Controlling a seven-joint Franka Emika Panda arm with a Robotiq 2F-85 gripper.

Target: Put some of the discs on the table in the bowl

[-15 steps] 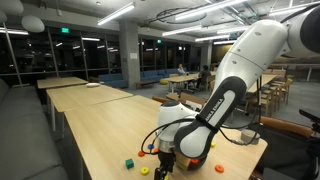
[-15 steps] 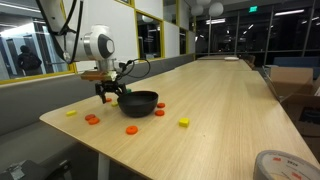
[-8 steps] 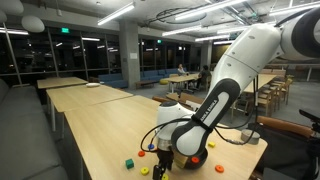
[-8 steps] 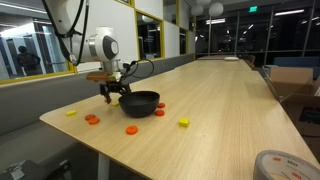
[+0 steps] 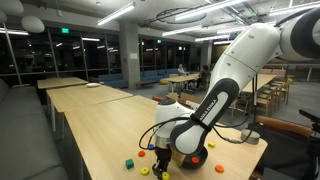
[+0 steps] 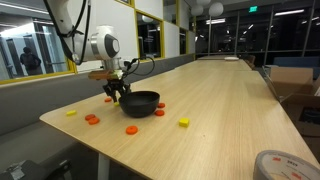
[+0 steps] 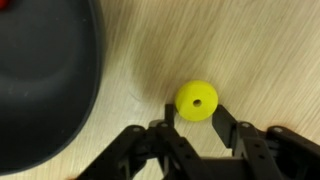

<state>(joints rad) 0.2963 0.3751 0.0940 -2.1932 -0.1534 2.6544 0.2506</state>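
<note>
Gripper: we held it narrow, pinching the yellow round holed disc for lifting.
Round black bowl: lay just beside, our drop target.

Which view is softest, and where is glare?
The wrist view is softest: the small yellow round disc and the black pincer have smeared edges, and the round black bowl shows no detail. In an exterior view, ceiling strip lights blow out white; in an exterior view, dark windows carry reflections.

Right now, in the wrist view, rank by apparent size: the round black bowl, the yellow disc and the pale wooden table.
1. pale wooden table
2. round black bowl, cropped at the edge
3. yellow disc
</note>
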